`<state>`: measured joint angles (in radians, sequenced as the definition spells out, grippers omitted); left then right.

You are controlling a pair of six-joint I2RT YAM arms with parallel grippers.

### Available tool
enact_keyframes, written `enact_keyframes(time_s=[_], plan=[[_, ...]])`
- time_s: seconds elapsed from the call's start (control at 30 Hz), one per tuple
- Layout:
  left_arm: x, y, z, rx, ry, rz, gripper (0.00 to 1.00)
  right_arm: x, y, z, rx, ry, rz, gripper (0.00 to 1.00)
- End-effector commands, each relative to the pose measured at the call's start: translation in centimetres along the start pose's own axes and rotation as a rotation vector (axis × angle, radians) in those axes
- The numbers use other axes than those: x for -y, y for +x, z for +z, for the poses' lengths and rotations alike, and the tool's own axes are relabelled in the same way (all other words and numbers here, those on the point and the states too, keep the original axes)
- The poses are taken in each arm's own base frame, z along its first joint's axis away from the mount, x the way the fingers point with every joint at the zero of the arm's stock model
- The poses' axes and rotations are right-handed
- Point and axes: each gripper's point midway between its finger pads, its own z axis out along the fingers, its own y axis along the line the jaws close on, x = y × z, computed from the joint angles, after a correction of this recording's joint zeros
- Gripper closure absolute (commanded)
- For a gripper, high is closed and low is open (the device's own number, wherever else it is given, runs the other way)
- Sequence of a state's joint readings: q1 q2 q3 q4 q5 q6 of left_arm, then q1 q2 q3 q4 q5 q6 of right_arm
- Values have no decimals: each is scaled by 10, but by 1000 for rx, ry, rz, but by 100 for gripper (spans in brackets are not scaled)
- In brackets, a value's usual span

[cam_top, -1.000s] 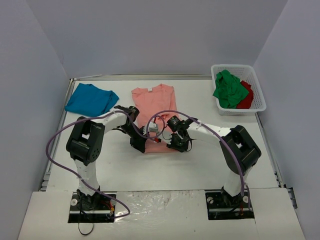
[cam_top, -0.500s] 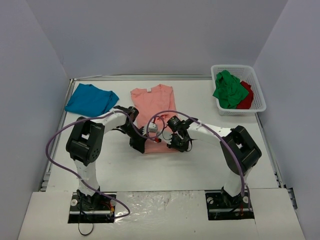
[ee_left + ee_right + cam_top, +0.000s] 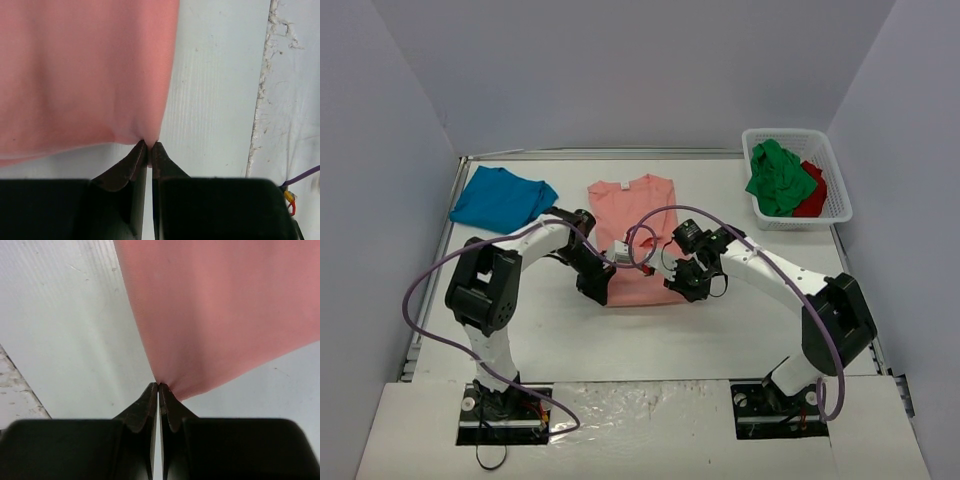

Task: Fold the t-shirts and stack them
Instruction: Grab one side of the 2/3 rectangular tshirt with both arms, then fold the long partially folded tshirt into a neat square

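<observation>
At the far left of the white table point(image 3: 720, 330), near its back edge, a teal-blue short-sleeved cloth t-shirt point(image 3: 500, 198) lies folded in a flat bundle, close beside the left arm. To its right, the left gripper point(image 3: 149, 145) has its two dark fingers pressed together on the near left corner of a salmon-pink short-sleeved cloth t-shirt point(image 3: 635, 225); the left wrist view shows the cloth drawn to a small point right at the fingertips. That pink shirt lies spread at the middle of the table, collar toward the back wall and hem toward the arm bases, between the two grippers. The right gripper point(image 3: 158, 386) likewise has its fingers squeezed together on the near right corner of the pink shirt, the fabric fanning away from the pinch. At the far right back corner stands a white plastic mesh basket point(image 3: 837, 197), holding a bunched green t-shirt point(image 3: 778, 180) on its left side and a red t-shirt point(image 3: 813, 197) just beside it on the right.
</observation>
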<state>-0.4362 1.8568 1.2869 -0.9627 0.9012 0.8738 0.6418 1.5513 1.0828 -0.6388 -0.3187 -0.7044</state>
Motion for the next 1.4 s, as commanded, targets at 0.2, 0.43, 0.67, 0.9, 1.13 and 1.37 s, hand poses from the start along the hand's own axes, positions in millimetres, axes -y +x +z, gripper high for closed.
enact_keyframes(time_s=[0.2, 0.43, 0.67, 0.9, 1.13, 1.37], plan=[[33, -12, -40, -43, -32, 82, 98, -19, 10, -43, -2, -52, 62, 100], [89, -12, -59, -62, 112, 148, 98, -45, 3, -65, 53, -167, 47, 100], [122, -10, -59, -65, 157, 189, 98, -73, -2, -80, 74, -323, 21, 100], [99, -17, -68, -72, -9, 167, 98, -53, -14, -86, 70, -287, 21, 100], [69, -43, -89, -58, -155, 169, 98, -2, -28, -87, 54, -196, 47, 100], [45, -65, -112, -44, -227, 174, 98, 31, -43, -96, 58, -140, 44, 100]])
